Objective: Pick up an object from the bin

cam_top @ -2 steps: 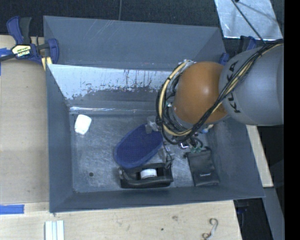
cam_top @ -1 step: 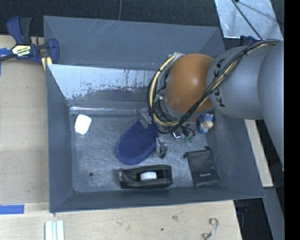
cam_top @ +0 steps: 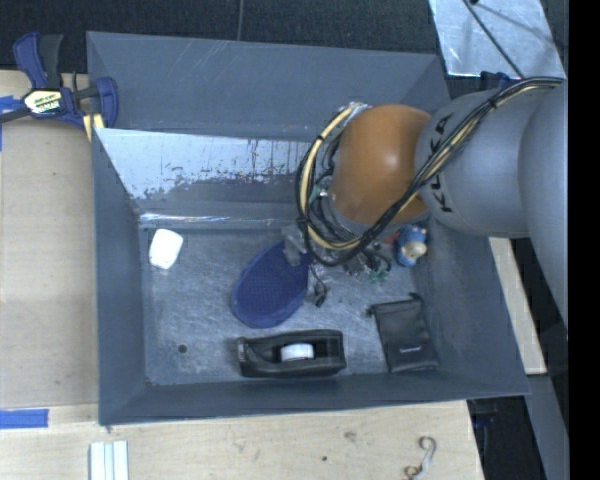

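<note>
My gripper (cam_top: 316, 280) hangs low in the middle of the bin, mostly hidden under the orange dome on the wrist. Its dark tip sits at the right edge of a blue oval brush-like object (cam_top: 267, 288) lying on the bin floor. Just in front of them lies a black tape dispenser (cam_top: 291, 354) with a white roll inside. A black rectangular block (cam_top: 405, 333) rests to the right of the dispenser.
A small white block (cam_top: 165, 248) lies near the bin's left wall. A little blue and white object (cam_top: 412, 247) sits by the right wall, behind the arm. The arm and its cables cover the bin's right rear part.
</note>
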{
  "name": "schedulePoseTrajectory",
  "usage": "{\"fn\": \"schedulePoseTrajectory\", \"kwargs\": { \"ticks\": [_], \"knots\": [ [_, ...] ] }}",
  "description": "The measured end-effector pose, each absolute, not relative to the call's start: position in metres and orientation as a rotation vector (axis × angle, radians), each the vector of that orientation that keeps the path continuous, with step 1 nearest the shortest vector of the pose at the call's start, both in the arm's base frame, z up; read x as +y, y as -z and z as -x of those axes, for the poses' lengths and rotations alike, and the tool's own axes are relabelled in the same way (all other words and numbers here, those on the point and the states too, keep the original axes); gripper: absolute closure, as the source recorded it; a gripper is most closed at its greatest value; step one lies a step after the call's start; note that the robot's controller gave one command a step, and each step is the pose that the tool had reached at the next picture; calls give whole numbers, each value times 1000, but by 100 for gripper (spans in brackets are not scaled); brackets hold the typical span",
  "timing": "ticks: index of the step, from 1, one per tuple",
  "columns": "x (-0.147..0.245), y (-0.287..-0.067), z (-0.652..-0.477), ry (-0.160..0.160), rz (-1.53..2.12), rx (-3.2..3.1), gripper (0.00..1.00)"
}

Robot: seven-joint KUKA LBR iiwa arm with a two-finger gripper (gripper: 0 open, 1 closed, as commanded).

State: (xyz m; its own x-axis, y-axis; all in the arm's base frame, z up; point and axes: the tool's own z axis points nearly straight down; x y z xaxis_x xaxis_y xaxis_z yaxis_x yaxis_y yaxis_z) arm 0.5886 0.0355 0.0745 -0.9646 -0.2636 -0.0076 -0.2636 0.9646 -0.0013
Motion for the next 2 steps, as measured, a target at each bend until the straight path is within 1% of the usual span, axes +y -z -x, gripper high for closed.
{"fn": "schedulePoseTrajectory", "kwargs": {
  "ticks": [1, 2],
  "knots": [
    [36, -186, -593, 2, 429, 3099, 100],
    [38, -338, -574, 2, 417, 3100, 100]
  ]
}}
